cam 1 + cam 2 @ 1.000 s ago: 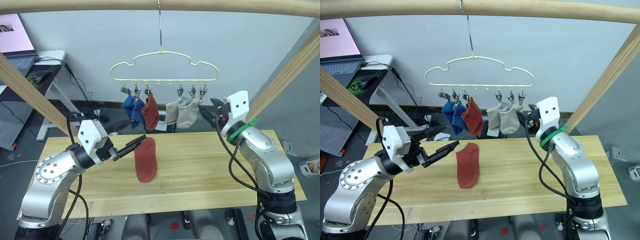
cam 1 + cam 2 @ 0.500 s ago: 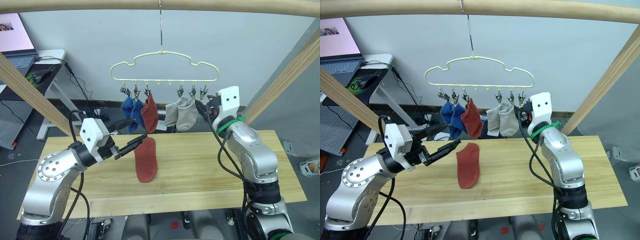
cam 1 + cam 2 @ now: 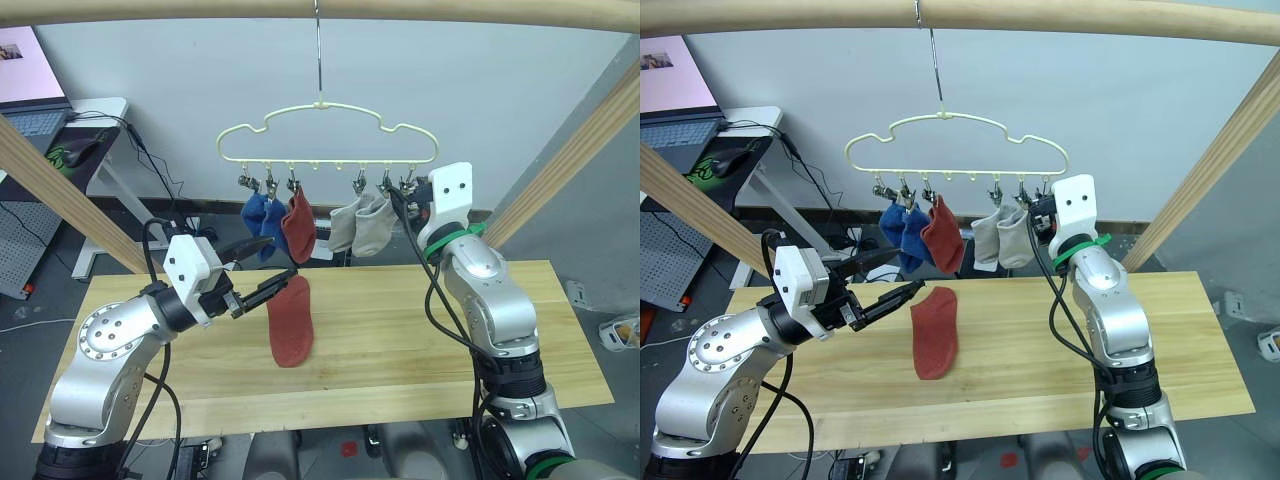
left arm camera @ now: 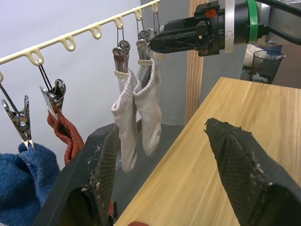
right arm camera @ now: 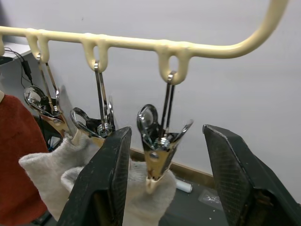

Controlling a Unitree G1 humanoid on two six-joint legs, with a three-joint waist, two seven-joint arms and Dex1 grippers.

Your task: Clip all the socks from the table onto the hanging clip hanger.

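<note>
Pale-yellow clip hanger (image 3: 327, 133) hanging from its hook, two blue, one rust red and two light grey socks (image 3: 364, 224) clipped beneath it, one rust red sock (image 3: 289, 319) flat on the table (image 3: 400, 330) below the hanger, left gripper (image 3: 262, 279) part open beside that sock, right gripper (image 5: 164, 141) part open around the hanger's end clip (image 5: 159, 141), no legible writing.

The clip hanger (image 3: 327, 133) hangs above the table's (image 3: 400, 330) far edge — two blue socks (image 3: 262, 219), a rust red sock (image 3: 299, 225) and two grey socks (image 3: 364, 225) clipped on. Another red sock (image 3: 291, 320) lies mid-table. The left gripper (image 3: 262, 277) hovers open at its top end; the right gripper (image 3: 403, 207) sits by the hanger's end clip — its fingers hard to read.
</note>
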